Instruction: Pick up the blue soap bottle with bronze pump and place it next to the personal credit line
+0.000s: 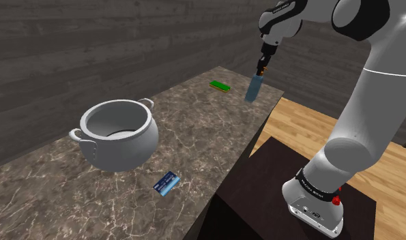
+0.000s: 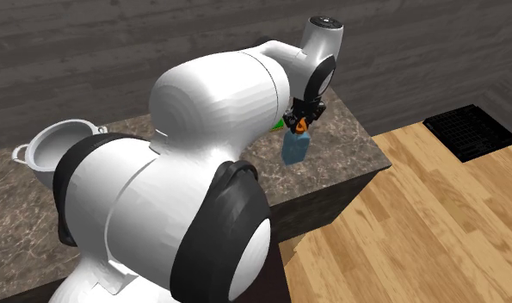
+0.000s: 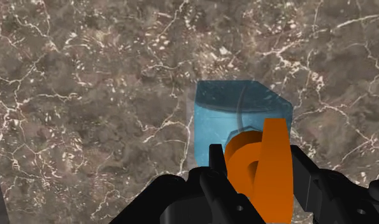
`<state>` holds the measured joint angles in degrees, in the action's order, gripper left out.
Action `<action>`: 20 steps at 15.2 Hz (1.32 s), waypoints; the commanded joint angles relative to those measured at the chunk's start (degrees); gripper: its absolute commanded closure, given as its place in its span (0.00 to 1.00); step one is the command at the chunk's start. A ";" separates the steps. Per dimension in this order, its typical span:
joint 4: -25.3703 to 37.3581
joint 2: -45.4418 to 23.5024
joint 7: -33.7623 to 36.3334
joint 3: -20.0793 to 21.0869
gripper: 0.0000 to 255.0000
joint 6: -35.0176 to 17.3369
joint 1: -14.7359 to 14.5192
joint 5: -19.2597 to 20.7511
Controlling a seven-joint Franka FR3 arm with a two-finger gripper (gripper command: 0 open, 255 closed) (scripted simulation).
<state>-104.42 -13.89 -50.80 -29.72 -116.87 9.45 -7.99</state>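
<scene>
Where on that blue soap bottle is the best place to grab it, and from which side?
By the orange pump on top, coming from above: it is narrow, while the blue soap bottle is wide and boxy. The gripper clasps it there, bottle standing on the counter below.

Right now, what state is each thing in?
Gripper: shut on the bottle's pump.
Bottle: held, still standing on the counter.
Pot: upright on the counter, lidless, nothing visible inside.
Card: lying flat near the pot.
Green block: lying flat at the counter's far end.
</scene>
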 commanded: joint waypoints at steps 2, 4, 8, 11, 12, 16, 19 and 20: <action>1.38 0.80 0.28 -0.18 1.00 2.06 -0.06 0.53; 2.41 1.24 0.48 -0.27 1.00 3.46 -0.11 0.82; 4.65 1.96 0.83 -0.41 1.00 6.31 -0.16 1.32; 6.49 2.37 1.03 -0.50 1.00 8.49 -0.16 1.60; 7.13 2.47 1.09 -0.53 1.00 9.23 -0.15 1.68; 9.87 2.77 1.27 -0.63 1.00 12.21 -0.08 1.90; 12.10 2.83 1.36 -0.70 1.00 14.49 0.01 1.98; 12.88 2.83 1.37 -0.72 1.00 15.27 0.05 1.99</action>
<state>-92.25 -11.27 -49.62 -30.45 -102.48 9.58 -6.13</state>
